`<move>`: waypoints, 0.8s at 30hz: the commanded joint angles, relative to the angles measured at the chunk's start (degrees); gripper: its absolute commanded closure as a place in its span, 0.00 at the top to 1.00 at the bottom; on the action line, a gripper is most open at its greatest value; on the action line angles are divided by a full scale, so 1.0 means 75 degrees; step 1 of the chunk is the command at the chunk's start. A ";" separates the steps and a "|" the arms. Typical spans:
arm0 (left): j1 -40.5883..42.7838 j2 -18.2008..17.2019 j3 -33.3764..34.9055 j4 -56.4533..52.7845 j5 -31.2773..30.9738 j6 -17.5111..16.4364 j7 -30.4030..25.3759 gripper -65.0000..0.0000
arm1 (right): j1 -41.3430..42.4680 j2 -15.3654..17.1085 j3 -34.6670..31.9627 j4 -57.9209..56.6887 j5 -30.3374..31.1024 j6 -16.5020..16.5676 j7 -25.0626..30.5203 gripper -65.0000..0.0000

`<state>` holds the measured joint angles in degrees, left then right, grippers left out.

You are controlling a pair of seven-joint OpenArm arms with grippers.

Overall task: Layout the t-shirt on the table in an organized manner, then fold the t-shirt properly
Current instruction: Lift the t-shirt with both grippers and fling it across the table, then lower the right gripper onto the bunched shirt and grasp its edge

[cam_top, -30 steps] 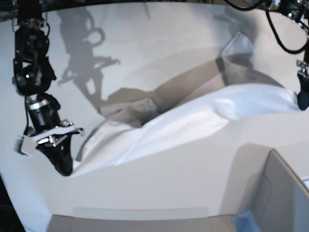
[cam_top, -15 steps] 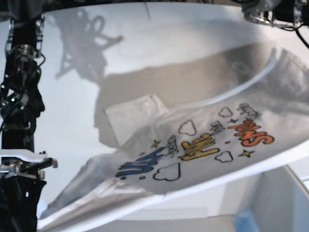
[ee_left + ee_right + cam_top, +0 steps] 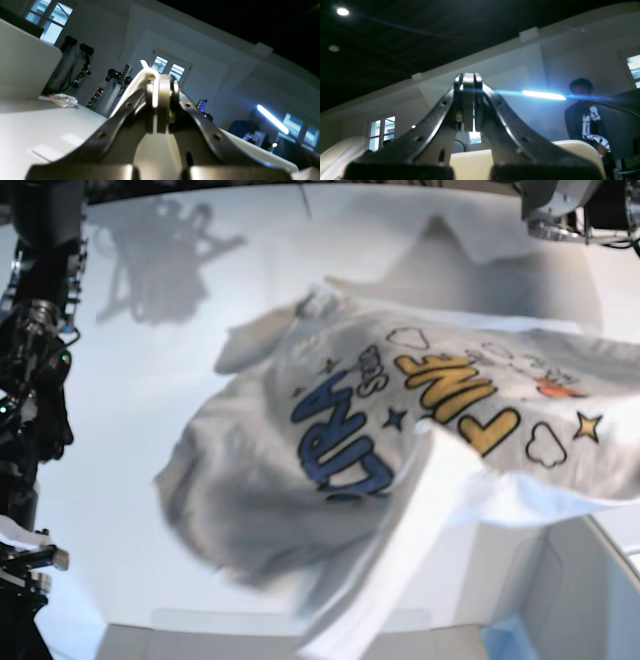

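Note:
The t-shirt (image 3: 400, 440) billows blurred in the air above the table (image 3: 120, 390), its blue and yellow letters and clouds facing the base view. Its cloth runs off the right edge and the bottom edge of that view. In the left wrist view my left gripper (image 3: 160, 77) is shut, with a thin pale layer pinched between its pads. My right gripper (image 3: 468, 77) is shut on nothing. Both wrist views point up into the room. In the base view only arm links show: the right arm (image 3: 30, 380) at the left, the left arm (image 3: 565, 205) at the top right.
A grey box (image 3: 590, 600) with a blue corner (image 3: 510, 635) stands at the lower right. A crumpled white scrap (image 3: 63, 100) lies at the table's far edge. A person (image 3: 585, 120) stands beyond the table. A pale blur (image 3: 335, 155) crosses the right wrist view's lower left.
The shirt went from stretched between both grippers, to flung up and billowing with the print toward the camera. The right arm rose, moving toward the lower left of the base view.

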<state>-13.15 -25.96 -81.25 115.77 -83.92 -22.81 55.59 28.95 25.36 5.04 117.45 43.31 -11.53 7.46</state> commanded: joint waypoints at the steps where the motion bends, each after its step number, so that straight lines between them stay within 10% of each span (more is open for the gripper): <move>1: -0.0035 -0.0144 0.0196 0.0090 -0.0144 -0.0059 -0.0116 0.00 | -0.0033 0.0082 0.0049 -0.0064 -0.0013 0.0043 -0.0286 0.00; 10: 0.0352 0.0067 0.3150 -0.0367 0.0704 -0.0048 -0.0174 0.00 | -0.0959 -0.0762 -0.0150 -0.1916 -0.0248 0.0488 -0.0755 0.00; 17: 0.0423 0.0782 0.3385 -0.0860 0.1935 -0.0048 -0.0116 0.00 | -0.1604 -0.0926 -0.3491 -0.3053 -0.2287 0.0594 -0.0755 0.00; 24: 0.1091 0.0888 0.3385 -0.0860 0.1982 -0.0048 -0.0116 0.00 | -0.1615 -0.1970 -0.6574 -0.4788 -0.3671 0.0594 -0.0767 0.03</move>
<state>-4.40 -18.13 -55.77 108.47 -67.57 -22.57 56.34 15.62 11.09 -44.60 80.12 16.12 -7.53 -0.60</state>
